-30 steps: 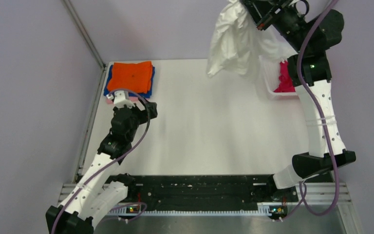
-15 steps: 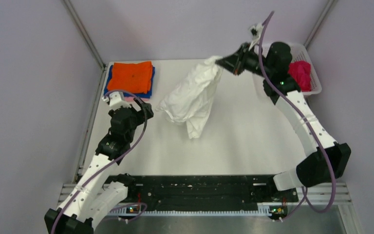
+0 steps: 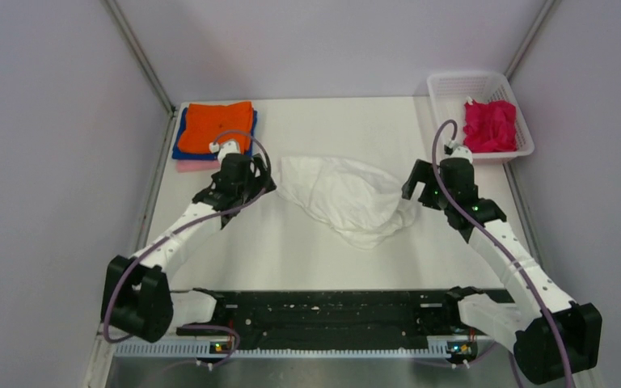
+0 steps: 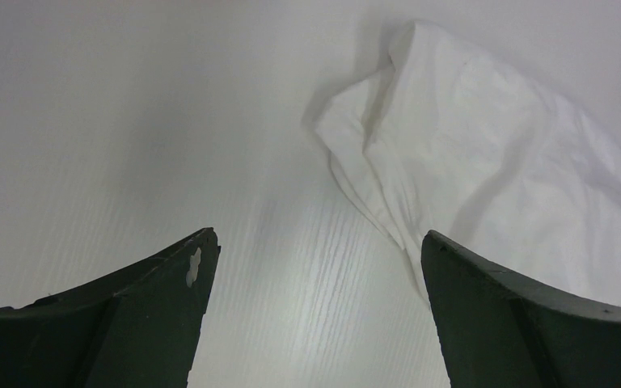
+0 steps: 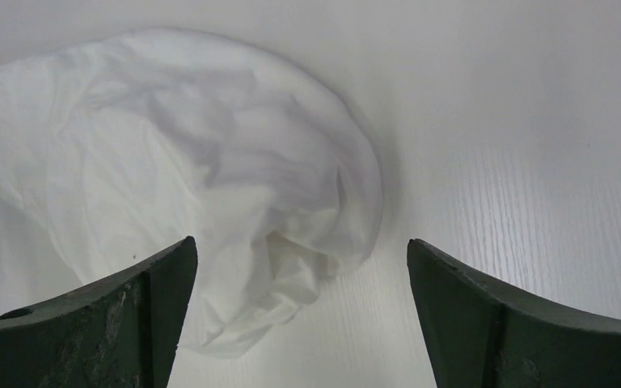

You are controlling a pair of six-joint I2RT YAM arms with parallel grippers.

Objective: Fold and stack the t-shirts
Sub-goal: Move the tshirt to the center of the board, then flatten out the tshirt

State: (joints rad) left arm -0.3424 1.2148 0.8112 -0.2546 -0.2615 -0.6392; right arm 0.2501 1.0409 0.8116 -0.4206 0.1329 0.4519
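My left gripper (image 4: pixel 315 267) and right gripper (image 5: pixel 301 259) gape wide and empty either side of the white shirt (image 3: pixel 344 198), crumpled on the table (image 3: pixel 315 259) between them; light, limp cloth, I judge, best pinched at an outer edge, not the bunched middle.

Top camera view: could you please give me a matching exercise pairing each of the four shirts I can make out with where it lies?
Things:
1. white shirt
2. magenta shirt
3. orange shirt
4. pink shirt

Places:
A. bunched inside the basket
B. on top of the folded pile
C. lying loose and crumpled mid-table
D. at the bottom of the folded pile, only an edge showing

Pairs: 1-C, 2-A, 3-B, 4-D
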